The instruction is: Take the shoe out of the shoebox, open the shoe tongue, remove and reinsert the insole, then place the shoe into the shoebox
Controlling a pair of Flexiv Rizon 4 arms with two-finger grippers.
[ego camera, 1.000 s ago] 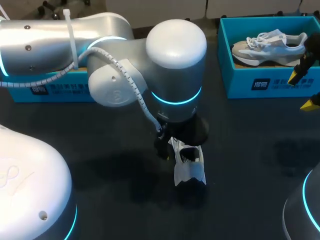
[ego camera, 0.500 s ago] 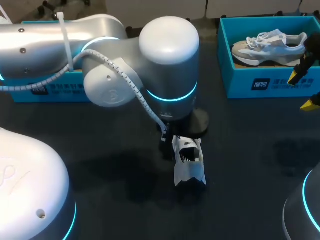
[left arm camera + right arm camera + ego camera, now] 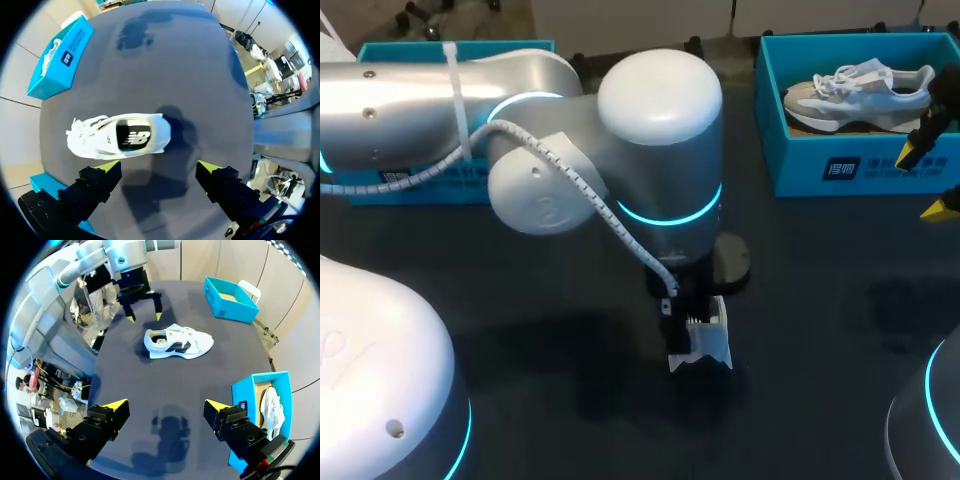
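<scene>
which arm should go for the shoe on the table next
Left. Its open gripper hangs close to the shoe, which lies just ahead of the fingers. The right gripper sits far off, beside a box.

On the desk (image 3: 820,300), a sneaker (image 3: 117,136) lies just ahead of the left jaws and well ahead of the right jaws. A shoebox (image 3: 860,165) holding a second sneaker (image 3: 855,90) stands beside the right jaws. Another shoebox (image 3: 230,300) stands far ahead of them.

Silver left arm (image 3: 410,95), cyan rings (image 3: 670,213), coiled white cable (image 3: 582,172)
</scene>
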